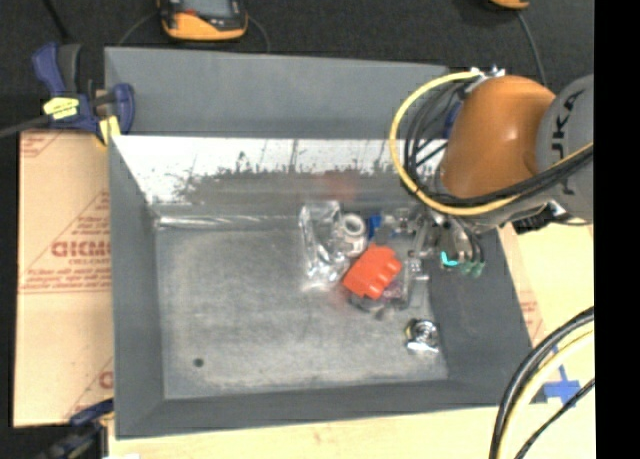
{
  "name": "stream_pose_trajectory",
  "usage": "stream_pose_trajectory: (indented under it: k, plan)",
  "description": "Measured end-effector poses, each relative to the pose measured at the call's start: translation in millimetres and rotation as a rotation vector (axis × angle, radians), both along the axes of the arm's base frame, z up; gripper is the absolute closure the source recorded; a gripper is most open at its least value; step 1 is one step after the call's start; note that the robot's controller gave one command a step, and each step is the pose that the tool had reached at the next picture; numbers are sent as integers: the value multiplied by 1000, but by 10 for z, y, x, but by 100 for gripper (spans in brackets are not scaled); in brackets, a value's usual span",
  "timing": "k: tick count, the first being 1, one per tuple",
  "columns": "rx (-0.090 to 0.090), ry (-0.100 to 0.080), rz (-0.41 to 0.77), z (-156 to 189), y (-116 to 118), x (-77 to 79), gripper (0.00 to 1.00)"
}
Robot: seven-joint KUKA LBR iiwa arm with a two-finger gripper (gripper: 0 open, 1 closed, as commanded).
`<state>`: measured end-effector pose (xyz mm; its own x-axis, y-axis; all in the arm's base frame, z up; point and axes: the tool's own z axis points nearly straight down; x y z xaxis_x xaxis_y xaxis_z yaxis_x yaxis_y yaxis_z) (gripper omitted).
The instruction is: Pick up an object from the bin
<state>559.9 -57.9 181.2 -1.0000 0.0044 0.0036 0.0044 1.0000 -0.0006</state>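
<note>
My gripper (418,265) hangs low in the right half of the bin, under the arm's orange cover. Just left of it, touching or nearly so, lies an orange-red ridged block (371,273). A crumpled clear plastic wrapper (321,244) lies further left, with a pale round cap-like piece (352,229) against it. Behind the block a small blue piece (372,225) peeks out. A shiny metal piece (421,336) lies below the gripper, near the bin's front right corner. Whether anything sits in the gripper is hidden.
The loose things cluster in the bin's right half; bare grey floor spreads across the left half and the front. The sloping back wall rises close behind the cluster. The arm and its cables cover the bin's right side.
</note>
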Motion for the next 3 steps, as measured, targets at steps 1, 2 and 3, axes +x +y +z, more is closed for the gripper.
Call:
stream_pose_trajectory:
  k: [1,2,3]
  plan:
    - [1,-2,127,-935,-21,276,0]
    - [-1,-9,128,-885,-23,294,100]
    - [-3,-19,133,855,-55,705,100]
